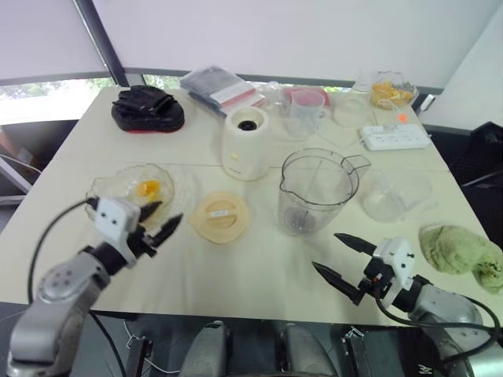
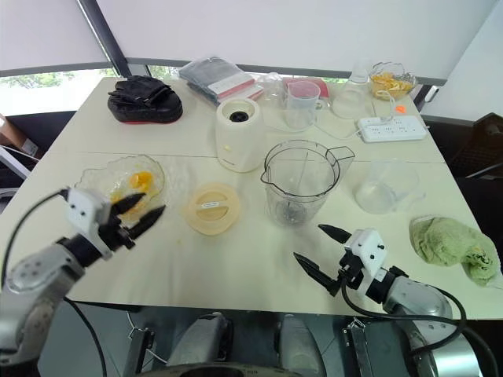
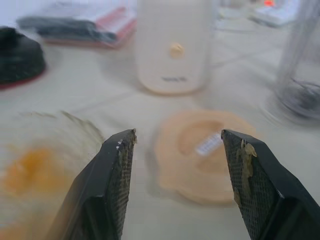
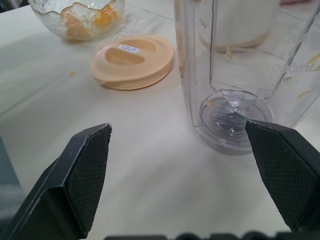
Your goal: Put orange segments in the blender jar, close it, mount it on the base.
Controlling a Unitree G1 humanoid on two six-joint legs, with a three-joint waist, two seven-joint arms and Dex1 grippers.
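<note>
Orange segments (image 1: 148, 188) lie in a wavy glass bowl (image 1: 110, 184) at the table's left. The clear blender jar (image 1: 314, 191) stands upright at the middle, lidless, its blade (image 4: 231, 117) showing at the bottom. Left of the jar, its peach lid (image 1: 219, 216) lies flat on the table. The cream base (image 1: 246, 143) stands behind the lid. My left gripper (image 1: 169, 214) hovers open and empty just right of the bowl, pointing toward the lid. My right gripper (image 1: 325, 250) is wide open and empty, in front of the jar.
A second glass bowl of orange pieces (image 1: 391, 90), a measuring cup (image 1: 305, 110), a white power strip (image 1: 395, 138), plastic packets (image 1: 222, 88) and a black object (image 1: 147, 108) line the back. A low clear bowl (image 1: 395, 193) and a green cloth (image 1: 464, 250) sit at the right.
</note>
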